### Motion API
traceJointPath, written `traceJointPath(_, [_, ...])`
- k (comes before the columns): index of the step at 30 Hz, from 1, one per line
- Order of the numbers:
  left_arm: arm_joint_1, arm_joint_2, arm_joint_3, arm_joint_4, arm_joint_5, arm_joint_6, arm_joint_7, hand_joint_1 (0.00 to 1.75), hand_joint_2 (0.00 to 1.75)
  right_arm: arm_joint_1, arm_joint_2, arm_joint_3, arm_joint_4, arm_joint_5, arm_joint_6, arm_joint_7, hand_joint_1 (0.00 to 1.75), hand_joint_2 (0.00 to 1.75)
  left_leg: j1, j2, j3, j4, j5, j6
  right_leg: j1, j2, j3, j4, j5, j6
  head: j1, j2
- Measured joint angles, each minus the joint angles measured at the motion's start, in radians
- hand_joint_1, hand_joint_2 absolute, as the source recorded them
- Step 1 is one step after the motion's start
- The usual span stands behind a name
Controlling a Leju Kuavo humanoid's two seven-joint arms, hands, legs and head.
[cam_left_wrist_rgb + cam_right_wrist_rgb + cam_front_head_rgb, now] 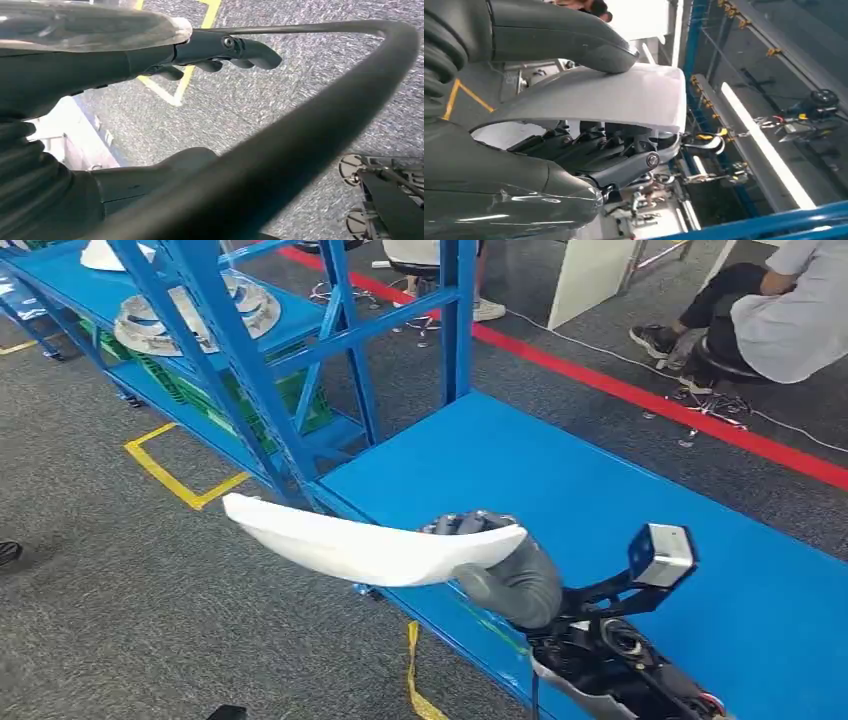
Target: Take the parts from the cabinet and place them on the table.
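At the centre of the head view, the right hand (500, 565) grips a long white curved part (350, 540), thumb on one face and dark fingers (589, 150) beneath, over the near edge of the blue table (620, 490). The left hand (150, 55) holds nothing, fingers loosely extended. The blue cabinet (250, 360) stands upper left.

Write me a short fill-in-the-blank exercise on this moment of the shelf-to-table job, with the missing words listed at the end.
1. The long white part is held by the robot's ____ hand.
2. The table below that hand has a ____ top.
3. On the blue rack a round metal part lies on a shelf above a ____ crate.
4. The left hand holds ____.

Missing words: right; blue; green; nothing
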Motion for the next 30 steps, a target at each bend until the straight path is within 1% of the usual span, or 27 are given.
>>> traceJointPath(4, [0.001, 0.0, 0.0, 0.0, 0.01, 0.006, -0.003, 0.0, 1.75, -0.015, 0.025, 0.022, 0.053, -0.006, 0.017, -0.005, 1.31, 1.75, -0.001, 0.0, -0.003, 0.006, -0.004, 0.006, 0.0, 0.0, 0.0, 0.0, -0.002, 0.003, 0.0, 0.0])
traceJointPath(6, [0.003, 0.0, 0.0, 0.0, 0.015, 0.008, -0.004, 0.0, 1.75, -0.021, 0.037, 0.029, 0.075, -0.008, 0.022, -0.006, 1.31, 1.75, -0.002, 0.0, -0.005, 0.01, -0.006, 0.01, -0.002, 0.0, 0.001, 0.0, -0.002, 0.007, 0.0, 0.0])
traceJointPath(8, [0.006, 0.001, 0.0, 0.0, 0.019, 0.009, -0.005, 0.0, 1.75, -0.028, 0.047, 0.037, 0.09, -0.008, 0.026, -0.009, 1.31, 1.75, -0.003, -0.001, -0.003, 0.003, -0.006, 0.014, -0.002, -0.002, 0.006, -0.008, -0.001, 0.013, -0.002, 0.0])
traceJointPath(9, [0.007, 0.0, 0.0, 0.0, 0.023, 0.009, -0.007, 0.0, 1.75, -0.03, 0.053, 0.039, 0.093, -0.007, 0.031, -0.01, 1.31, 1.75, 0.014, -0.003, 0.011, -0.017, 0.003, 0.021, 0.003, -0.002, 0.005, -0.009, -0.007, 0.017, -0.003, 0.0])
traceJointPath(10, [0.009, 0.0, 0.0, 0.0, 0.027, 0.01, -0.008, 0.0, 1.75, -0.034, 0.054, 0.041, 0.101, -0.007, 0.033, -0.011, 1.31, 1.75, 0.011, -0.005, 0.021, -0.027, 0.004, 0.02, 0.003, -0.005, -0.002, 0.012, -0.021, 0.02, 0.0, 0.0])
traceJointPath(11, [0.011, 0.0, 0.0, 0.0, 0.03, 0.01, -0.008, 0.0, 1.75, -0.043, 0.056, 0.045, 0.111, -0.007, 0.036, -0.012, 1.31, 1.75, 0.013, -0.005, 0.025, -0.028, 0.003, 0.022, 0.002, -0.005, -0.025, 0.07, -0.055, 0.022, 0.007, 0.0])
traceJointPath(12, [0.011, -0.001, 0.0, 0.0, 0.033, 0.011, -0.008, 0.0, 1.75, -0.048, 0.057, 0.049, 0.119, -0.007, 0.036, -0.011, 1.31, 1.75, 0.013, -0.008, 0.026, -0.028, 0.003, 0.023, -0.001, -0.005, -0.062, 0.151, -0.092, 0.024, 0.014, 0.0])
traceJointPath(13, [0.013, -0.001, 0.0, 0.0, 0.034, 0.011, -0.008, 0.0, 1.75, -0.047, 0.057, 0.051, 0.126, -0.007, 0.037, -0.011, 1.31, 1.75, 0.013, -0.012, 0.027, -0.028, 0.002, 0.024, -0.003, -0.005, -0.105, 0.235, -0.123, 0.026, 0.017, 0.0])
traceJointPath(14, [0.015, -0.001, 0.0, 0.0, 0.035, 0.011, -0.008, 0.0, 1.75, -0.047, 0.058, 0.053, 0.135, -0.007, 0.037, -0.011, 1.31, 1.75, 0.014, -0.019, 0.027, -0.027, 0.001, 0.024, -0.005, -0.005, -0.139, 0.297, -0.139, 0.03, 0.019, 0.0])
traceJointPath(15, [0.018, 0.0, 0.0, 0.0, 0.035, 0.011, -0.008, 0.0, 1.75, -0.047, 0.058, 0.056, 0.141, -0.007, 0.038, -0.011, 1.31, 1.75, 0.015, -0.029, 0.029, -0.026, -0.001, 0.021, -0.009, -0.005, -0.151, 0.308, -0.127, 0.033, 0.023, 0.0])
traceJointPath(16, [0.02, -0.001, 0.0, 0.0, 0.035, 0.011, -0.008, 0.0, 1.75, -0.047, 0.058, 0.057, 0.145, -0.007, 0.038, -0.011, 1.31, 1.75, 0.017, -0.038, 0.033, -0.026, -0.004, 0.017, -0.013, -0.005, -0.136, 0.269, -0.092, 0.035, 0.024, 0.0])
traceJointPath(17, [0.021, -0.001, 0.0, 0.0, 0.035, 0.011, -0.008, 0.0, 1.75, -0.048, 0.059, 0.059, 0.148, -0.008, 0.039, -0.011, 1.31, 1.75, 0.021, -0.051, 0.037, -0.023, -0.008, 0.012, -0.016, -0.003, -0.1, 0.191, -0.041, 0.039, 0.024, 0.0])
traceJointPath(18, [0.021, -0.001, 0.0, 0.0, 0.036, 0.011, -0.008, 0.0, 1.75, -0.05, 0.06, 0.062, 0.152, -0.008, 0.04, -0.011, 1.31, 1.75, 0.024, -0.063, 0.041, -0.018, -0.013, 0.005, -0.021, 0.012, -0.06, 0.101, 0.01, 0.043, 0.026, 0.0])
traceJointPath(19, [0.021, 0.0, 0.0, 0.0, 0.038, 0.011, -0.008, 0.0, 1.75, -0.053, 0.06, 0.064, 0.157, -0.008, 0.041, -0.011, 1.31, 1.75, 0.027, -0.072, 0.038, -0.014, -0.019, -0.003, -0.031, 0.062, -0.033, 0.037, 0.025, 0.049, 0.031, 0.0])
traceJointPath(20, [0.015, 0.0, 0.0, 0.0, 0.039, 0.012, -0.007, 0.0, 1.75, -0.054, 0.062, 0.067, 0.163, -0.01, 0.042, -0.011, 1.31, 1.75, 0.025, -0.081, 0.031, -0.005, -0.022, -0.009, -0.027, 0.09, -0.016, 0.022, 0.013, 0.046, 0.032, 0.0])
traceJointPath(21, [0.014, 0.0, 0.0, 0.0, 0.04, 0.012, -0.006, 0.0, 1.75, -0.056, 0.062, 0.067, 0.166, -0.01, 0.042, -0.01, 1.31, 1.75, 0.029, -0.095, 0.019, -0.002, -0.017, -0.016, -0.026, 0.081, -0.007, 0.01, 0.002, 0.034, 0.032, 0.0])
traceJointPath(22, [0.018, -0.001, 0.0, 0.0, 0.043, 0.012, -0.005, 0.0, 1.75, -0.057, 0.064, 0.069, 0.17, -0.01, 0.041, -0.01, 1.31, 1.75, 0.035, -0.105, 0.014, -0.004, -0.013, -0.024, -0.017, 0.07, -0.012, 0.013, 0.004, 0.029, 0.026, 0.0])
traceJointPath(23, [0.021, -0.001, 0.0, 0.0, 0.044, 0.012, -0.004, 0.0, 1.75, -0.061, 0.066, 0.07, 0.173, -0.01, 0.041, -0.01, 1.31, 1.75, 0.04, -0.115, 0.012, -0.008, -0.01, -0.031, -0.016, 0.063, -0.012, 0.016, 0.002, 0.023, 0.027, 0.0])
traceJointPath(24, [0.024, -0.001, 0.0, 0.0, 0.045, 0.012, -0.003, 0.0, 1.75, -0.064, 0.069, 0.07, 0.174, -0.01, 0.041, -0.01, 1.31, 1.75, 0.04, -0.125, 0.012, -0.007, -0.013, -0.036, -0.018, 0.05, -0.004, 0.008, 0.004, 0.013, 0.025, 0.0])
traceJointPath(25, [0.026, -0.003, 0.0, 0.0, 0.046, 0.012, -0.003, 0.0, 1.75, -0.066, 0.071, 0.07, 0.175, -0.01, 0.04, -0.009, 1.31, 1.75, 0.039, -0.071, 0.011, 0.011, -0.024, -0.038, -0.018, 0.033, 0.003, 0.001, 0.005, 0.004, 0.02, 0.0])
traceJointPath(26, [0.023, -0.005, 0.0, 0.0, 0.046, 0.013, 0.0, 0.0, 1.75, -0.068, 0.074, 0.07, 0.175, -0.01, 0.04, -0.009, 1.31, 1.75, 0.032, -0.013, -0.022, 0.07, -0.051, -0.04, -0.016, 0.018, 0.007, -0.002, 0.003, -0.006, 0.004, 0.0])
traceJointPath(27, [0.019, -0.005, 0.0, 0.0, 0.046, 0.013, 0.0, 0.0, 1.75, -0.068, 0.075, 0.071, 0.175, -0.01, 0.04, -0.009, 1.31, 1.75, 0.031, 0.007, -0.072, 0.157, -0.088, -0.042, -0.01, 0.001, 0.007, -0.002, 0.001, -0.011, -0.004, 0.0])
traceJointPath(28, [0.017, -0.005, 0.0, 0.0, 0.046, 0.014, 0.0, 0.0, 1.75, -0.068, 0.075, 0.071, 0.178, -0.01, 0.04, -0.006, 1.31, 1.75, 0.031, 0.015, -0.126, 0.249, -0.122, -0.042, -0.006, -0.018, 0.007, -0.002, -0.001, -0.014, -0.01, 0.0])
traceJointPath(29, [0.017, -0.005, 0.0, 0.0, 0.046, 0.014, 0.0, 0.0, 1.75, -0.067, 0.075, 0.072, 0.181, -0.008, 0.039, -0.005, 1.31, 1.75, 0.031, 0.018, -0.167, 0.317, -0.14, -0.042, -0.002, -0.034, 0.007, -0.002, -0.004, -0.018, -0.011, 0.0])
traceJointPath(30, [0.019, -0.005, 0.0, 0.0, 0.046, 0.014, 0.0, 0.0, 1.75, -0.067, 0.075, 0.073, 0.182, -0.008, 0.039, -0.005, 1.31, 1.75, 0.031, 0.019, -0.187, 0.344, -0.136, -0.04, 0.0, -0.048, 0.009, -0.002, -0.006, -0.021, -0.013, 0.0])
